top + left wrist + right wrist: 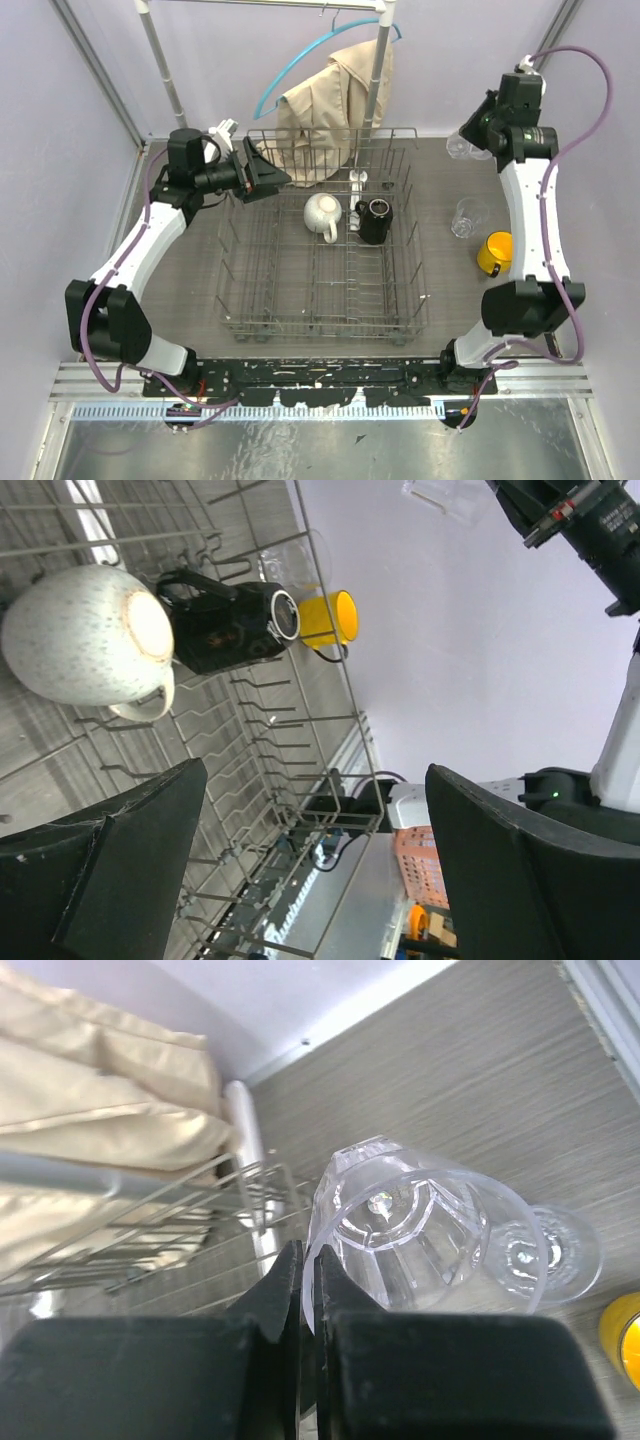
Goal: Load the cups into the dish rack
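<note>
Grey wood-grain table (195, 295), lilac walls behind. Our right gripper (308, 1285) has its fingers clamped on the rim of one tilted clear tumbler (420, 1225). The second tumbler (548, 1255) and the yellow mug (622, 1332) sit beyond those fingertips. Our left gripper (310, 870) hangs with fingers wide apart over the dish rack (320, 322), and ahead of them the white mug (80, 630) and black mug (225, 620) sit inside it.
</note>
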Controlling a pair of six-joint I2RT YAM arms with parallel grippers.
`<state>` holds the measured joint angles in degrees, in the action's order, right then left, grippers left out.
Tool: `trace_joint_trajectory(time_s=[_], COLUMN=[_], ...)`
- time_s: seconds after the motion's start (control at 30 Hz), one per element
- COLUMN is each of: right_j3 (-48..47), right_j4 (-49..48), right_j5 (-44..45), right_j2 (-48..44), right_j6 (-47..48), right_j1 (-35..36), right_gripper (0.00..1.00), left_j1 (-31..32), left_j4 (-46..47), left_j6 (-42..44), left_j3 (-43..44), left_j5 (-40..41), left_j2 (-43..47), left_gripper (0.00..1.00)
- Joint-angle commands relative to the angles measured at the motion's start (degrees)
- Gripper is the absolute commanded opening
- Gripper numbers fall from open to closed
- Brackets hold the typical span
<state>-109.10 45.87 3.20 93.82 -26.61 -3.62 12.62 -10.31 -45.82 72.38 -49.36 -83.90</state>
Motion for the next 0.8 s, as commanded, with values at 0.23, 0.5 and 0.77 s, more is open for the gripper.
trace_joint_trajectory(time_s=[0.23,0.5,0.77], right_j3=[12.1,21.6,25.5], right_j4=[-15.0,-31.0,-40.5], right_j5=[-22.9,-35.5,-33.4], right_j2=[-16.4,-20.1,-17.0], right_j6=[-14.2,-24.0,-28.5], right_j1=[2.0,8.5,20.7], right_gripper=[0.01,0.01,0.01], left_j1=[-0.3,-0.2,-0.2], left_j4=[24.8,33.7,35.6], left_j6=[-23.7,-35.7,-40.0], left_j3=[-6.3,-10.3,-12.6], left_j5=[-6.9,-5.3,-3.6], left_j2=[1.1,3.0,3.7], left_gripper=[0.98,0.98,0.98])
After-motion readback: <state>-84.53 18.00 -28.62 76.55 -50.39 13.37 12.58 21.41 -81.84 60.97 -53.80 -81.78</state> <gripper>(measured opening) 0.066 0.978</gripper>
